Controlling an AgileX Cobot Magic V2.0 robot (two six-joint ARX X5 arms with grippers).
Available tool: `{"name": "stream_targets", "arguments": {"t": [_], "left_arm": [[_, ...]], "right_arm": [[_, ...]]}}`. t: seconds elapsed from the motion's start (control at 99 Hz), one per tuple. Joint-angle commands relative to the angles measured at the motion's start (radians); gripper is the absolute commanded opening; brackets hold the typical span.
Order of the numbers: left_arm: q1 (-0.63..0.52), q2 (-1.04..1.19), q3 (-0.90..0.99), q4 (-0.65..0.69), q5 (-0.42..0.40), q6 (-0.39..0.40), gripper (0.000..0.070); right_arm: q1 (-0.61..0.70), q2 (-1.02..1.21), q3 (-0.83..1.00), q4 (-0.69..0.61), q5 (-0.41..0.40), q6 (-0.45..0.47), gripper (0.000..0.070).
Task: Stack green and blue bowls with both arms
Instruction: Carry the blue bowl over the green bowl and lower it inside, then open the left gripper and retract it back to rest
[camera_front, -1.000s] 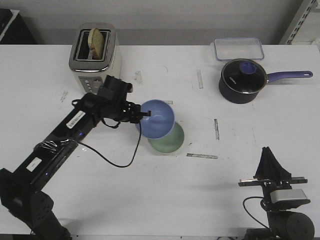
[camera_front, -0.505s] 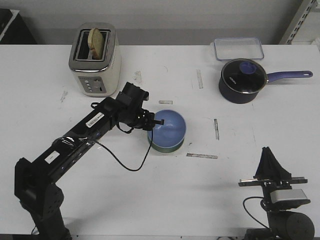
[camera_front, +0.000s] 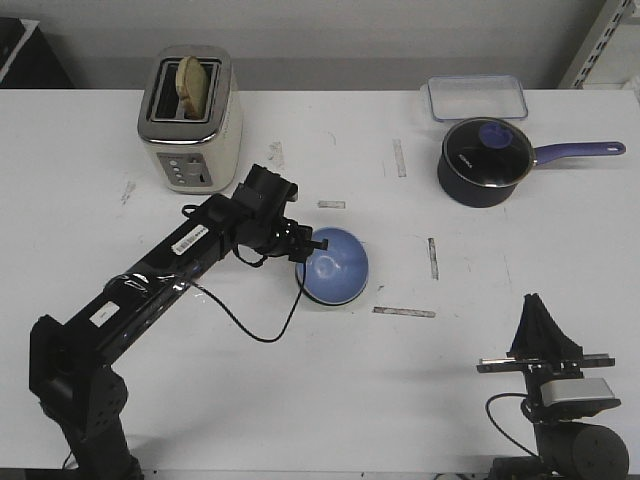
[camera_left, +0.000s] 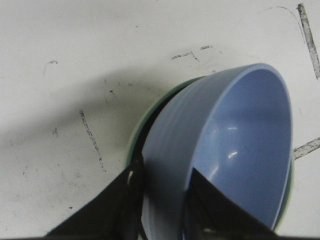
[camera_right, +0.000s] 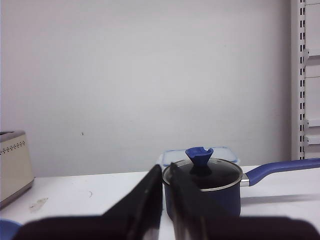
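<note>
From the front, the left arm (camera_front: 170, 270) wears small white labels whose print is too small to read, and the dark saucepan (camera_front: 484, 160) has a pale mark on its side that I can't read either. The left hand (camera_front: 312, 246) has its fingers parted around the back left rim of the blue bowl (camera_front: 336, 266), which sits tilted in the middle of the white surface (camera_front: 300, 400), almost hiding the green bowl beneath it. A toaster (camera_front: 190, 118) stands at the back left, well apart. The right hand (camera_front: 540, 325) rests near the front right edge. At the left wrist, the blue bowl (camera_left: 225, 150) is glossy and plain, tilted inside the green bowl (camera_left: 137, 135), one finger (camera_left: 210, 210) inside its wall. At the right wrist, the right hand (camera_right: 165, 200) has its fingers almost together, holding nothing, pointing toward the saucepan (camera_right: 202, 187).
</note>
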Motion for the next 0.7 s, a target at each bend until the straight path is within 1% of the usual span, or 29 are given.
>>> {"name": "stream_targets", "arguments": {"t": [0.0, 0.081, 0.222, 0.343, 0.434, 0.525, 0.616, 0.687], "left_arm": [[-0.009, 0.012, 0.027, 0.000, 0.005, 0.003, 0.0137], [-0.010, -0.005, 0.027, 0.003, 0.005, 0.004, 0.0142], [-0.009, -0.058, 0.027, 0.002, 0.004, 0.005, 0.0260], [-0.003, -0.103, 0.027, 0.002, 0.004, 0.029, 0.0264], [0.006, -0.130, 0.027, 0.003, -0.002, 0.033, 0.0264], [0.015, -0.161, 0.026, 0.018, -0.005, 0.074, 0.0264], [0.024, -0.203, 0.010, 0.075, -0.023, 0.123, 0.0264], [0.032, -0.251, -0.035, 0.167, -0.047, 0.138, 0.0262]], "right_arm": [[0.000, -0.004, 0.005, 0.008, 0.003, 0.014, 0.0013], [0.000, -0.004, 0.005, 0.008, 0.003, 0.014, 0.0013], [0.000, -0.004, 0.005, 0.008, 0.003, 0.014, 0.0013], [0.000, -0.004, 0.005, 0.008, 0.003, 0.014, 0.0013], [0.000, -0.004, 0.005, 0.008, 0.003, 0.014, 0.0013], [0.000, -0.004, 0.005, 0.008, 0.003, 0.014, 0.0013], [0.000, -0.004, 0.005, 0.008, 0.003, 0.014, 0.0013], [0.000, -0.004, 0.005, 0.008, 0.003, 0.014, 0.0013]]}}
